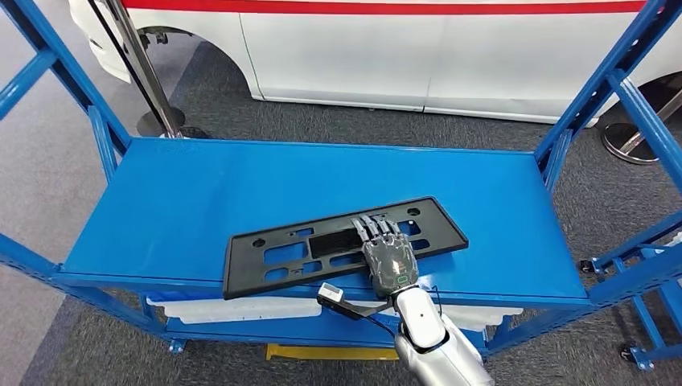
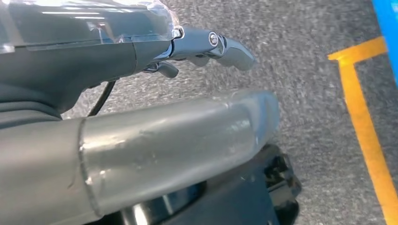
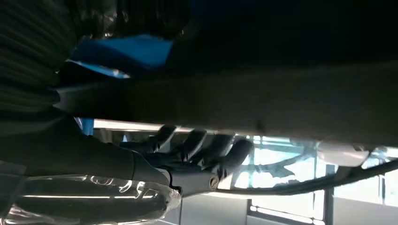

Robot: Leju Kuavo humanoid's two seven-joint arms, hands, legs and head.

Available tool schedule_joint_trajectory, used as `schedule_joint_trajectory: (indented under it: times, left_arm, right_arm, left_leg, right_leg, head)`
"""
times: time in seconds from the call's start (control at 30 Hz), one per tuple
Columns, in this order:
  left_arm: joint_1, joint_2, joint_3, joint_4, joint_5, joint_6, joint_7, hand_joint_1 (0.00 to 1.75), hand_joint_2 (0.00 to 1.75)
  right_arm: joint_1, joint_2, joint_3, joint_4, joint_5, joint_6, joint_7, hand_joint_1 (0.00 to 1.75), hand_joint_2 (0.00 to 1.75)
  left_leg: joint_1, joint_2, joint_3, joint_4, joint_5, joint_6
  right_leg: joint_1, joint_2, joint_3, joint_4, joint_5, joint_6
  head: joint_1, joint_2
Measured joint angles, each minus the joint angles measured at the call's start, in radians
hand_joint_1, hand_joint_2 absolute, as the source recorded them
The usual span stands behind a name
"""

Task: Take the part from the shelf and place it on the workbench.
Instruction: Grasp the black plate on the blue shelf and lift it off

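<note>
- My right hand (image 1: 389, 256) lies palm-down on the black part (image 1: 338, 244), fingers bent down side by side over its upper face, gripping it; from above I cannot tell whether the thumb hooks under the edge.
- The part, a long flat plate with cut-out slots and holes, is held up above the blue shelf (image 1: 201, 201) near its front edge, slightly right of centre, tilted so its right end points toward the far right corner.
- In my right wrist view the fingers (image 3: 197, 145) bend towards a dark surface, close together, with bright windows behind them.
- My left hand (image 2: 141, 140) hangs over grey carpet (image 2: 305, 84), thumb extended and fingers apart, holding nothing; a yellow floor line (image 2: 366, 136) runs beside it.
- A white vehicle with a red stripe (image 1: 402, 48) stands beyond the shelf's far edge.
- A white tray (image 1: 233, 308) sits on the lower level beneath the front edge.
</note>
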Motion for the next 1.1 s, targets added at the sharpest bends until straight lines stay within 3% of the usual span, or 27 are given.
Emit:
schedule_joint_trajectory:
  times: [0.07,0.1,0.2,0.23,0.27,0.3,0.4,0.47,0.53,0.6,0.7,0.73,0.77,0.8,0.9,0.97,1.07,1.1]
  left_arm:
    - [0.001,0.001,0.0,0.0,0.0,0.0,0.002,0.0,0.0]
    - [0.001,0.001,0.0,0.0,0.0,0.0,0.002,0.0,0.0]
    - [0.001,0.001,0.0,0.0,0.0,0.0,0.003,0.0,0.0]
    - [0.001,0.002,0.0,0.0,0.0,0.0,0.003,0.0,0.0]
    - [0.001,0.002,0.0,0.0,0.0,0.0,0.003,0.0,0.0]
    - [0.001,0.002,0.0,0.0,0.0,0.0,0.004,0.0,0.0]
    - [0.0,0.002,0.0,0.0,0.001,0.007,-0.003,0.0,0.0]
    - [0.0,0.003,0.0,0.0,0.002,0.017,-0.012,0.0,0.0]
    - [0.001,0.003,0.0,0.0,0.004,0.021,-0.018,0.0,0.0]
    - [0.001,0.003,0.001,0.0,0.009,0.021,-0.02,0.0,0.0]
    - [0.003,0.004,0.007,0.0,0.028,0.02,-0.021,0.0,0.0]
    - [0.005,0.005,0.011,0.001,0.036,0.018,-0.022,0.0,0.0]
    - [0.007,0.006,0.017,0.001,0.043,0.016,-0.024,0.0,0.0]
    - [0.009,0.007,0.022,0.001,0.049,0.013,-0.027,0.0,0.0]
    - [0.006,0.008,0.036,0.002,0.057,0.005,-0.036,0.0,0.0]
    - [0.003,0.008,0.044,0.002,0.06,0.003,-0.04,0.0,0.0]
    - [0.006,0.008,0.054,0.002,0.066,0.001,-0.045,0.0,0.0]
    - [0.007,0.008,0.055,0.002,0.066,0.001,-0.046,0.0,0.0]
  right_arm:
    - [0.0,-0.001,-0.009,0.01,-0.002,-0.001,-0.002,1.75,1.75]
    - [0.0,-0.002,-0.012,0.013,-0.002,-0.001,-0.003,1.75,1.75]
    - [0.001,-0.004,-0.019,0.023,-0.002,-0.001,-0.004,1.75,1.75]
    - [0.002,-0.005,-0.02,0.027,-0.002,-0.001,-0.004,1.75,1.75]
    - [0.002,-0.006,-0.02,0.03,-0.002,-0.001,-0.005,1.75,1.75]
    - [0.002,-0.006,-0.021,0.033,-0.002,-0.001,-0.005,1.75,1.75]
    - [0.0,-0.006,-0.024,0.035,-0.004,-0.002,-0.005,1.75,1.75]
    - [0.001,-0.006,-0.026,0.036,-0.008,-0.005,-0.006,1.75,1.75]
    - [0.003,-0.006,-0.029,0.035,-0.02,-0.01,-0.013,1.75,1.75]
    - [0.005,-0.001,-0.032,0.033,-0.07,-0.015,-0.049,1.75,1.75]
    - [0.024,0.012,-0.034,-0.01,-0.332,0.014,-0.216,1.75,1.75]
    - [0.035,0.017,-0.033,-0.049,-0.486,0.042,-0.3,1.75,1.75]
    - [0.046,0.022,-0.028,-0.1,-0.659,0.075,-0.375,1.75,1.75]
    - [0.056,0.029,-0.018,-0.163,-0.845,0.107,-0.435,1.75,1.75]
    - [0.091,0.041,0.029,-0.348,-1.265,0.169,-0.491,1.75,1.75]
    - [0.131,0.038,0.048,-0.448,-1.382,0.196,-0.51,1.75,1.75]
    - [0.175,0.028,0.072,-0.584,-1.481,0.236,-0.555,1.75,1.75]
    - [0.181,0.025,0.077,-0.622,-1.501,0.242,-0.563,1.75,1.75]
  left_leg:
    - [0.001,0.002,0.003,-0.007,0.004,0.013]
    - [0.002,0.004,0.005,-0.011,0.007,0.019]
    - [0.002,0.006,0.006,-0.014,0.007,0.028]
    - [0.002,0.007,0.006,-0.013,0.006,0.029]
    - [0.002,0.007,0.007,-0.013,0.005,0.029]
    - [0.002,0.007,0.009,-0.012,0.004,0.028]
    - [0.0,0.005,0.015,-0.008,-0.003,0.021]
    - [-0.002,0.004,0.016,-0.008,-0.005,0.011]
    - [-0.001,0.005,0.018,-0.011,-0.007,-0.002]
    - [0.002,0.005,0.008,0.019,-0.032,-0.011]
    - [0.004,0.005,-0.068,0.191,-0.123,-0.017]
    - [0.005,0.005,-0.093,0.246,-0.141,-0.019]
    - [0.005,0.005,-0.102,0.268,-0.14,-0.02]
    - [0.006,0.005,-0.094,0.255,-0.122,-0.021]
    - [0.005,0.004,0.0,0.07,-0.039,-0.017]
    - [0.002,0.0,0.028,0.005,-0.024,-0.007]
    - [-0.002,-0.001,0.022,-0.003,-0.014,0.012]
    - [-0.001,0.0,0.022,-0.007,-0.011,0.018]
  right_leg:
    - [-0.003,-0.001,-0.004,0.011,-0.009,0.01]
    - [-0.005,-0.002,-0.016,0.038,-0.028,0.014]
    - [-0.008,-0.003,-0.103,0.214,-0.112,0.024]
    - [-0.01,-0.003,-0.127,0.259,-0.122,0.025]
    - [-0.011,-0.004,-0.137,0.272,-0.115,0.026]
    - [-0.012,-0.004,-0.126,0.246,-0.089,0.025]
    - [-0.011,-0.008,-0.035,0.059,-0.002,0.018]
    - [-0.005,-0.009,-0.011,0.006,0.005,0.011]
    - [-0.004,-0.006,-0.009,0.0,0.008,0.001]
    - [-0.007,-0.006,-0.002,-0.01,0.013,-0.013]
    - [-0.005,-0.007,0.003,-0.015,0.013,-0.027]
    - [-0.003,-0.005,0.004,-0.014,0.012,-0.029]
    - [-0.001,-0.002,0.005,-0.012,0.01,-0.03]
    - [0.0,0.002,0.007,-0.01,0.008,-0.031]
    - [0.0,0.008,0.011,0.001,-0.001,-0.021]
    - [0.002,0.007,0.007,0.007,-0.004,-0.009]
    - [-0.001,0.007,-0.003,0.012,-0.005,0.007]
    - [-0.002,0.005,-0.011,0.03,-0.018,0.012]
  head:
    - [0.0,0.0]
    - [0.0,0.0]
    - [0.0,0.0]
    - [0.0,0.0]
    - [0.0,0.0]
    - [0.0,0.0]
    - [0.0,0.0]
    - [0.0,0.0]
    - [0.0,0.0]
    - [0.0,0.0]
    - [-0.001,0.0]
    - [-0.001,0.0]
    - [-0.001,0.0]
    - [-0.001,0.0]
    - [-0.001,0.0]
    - [0.0,0.0]
    - [0.001,0.0]
    - [0.001,0.0]
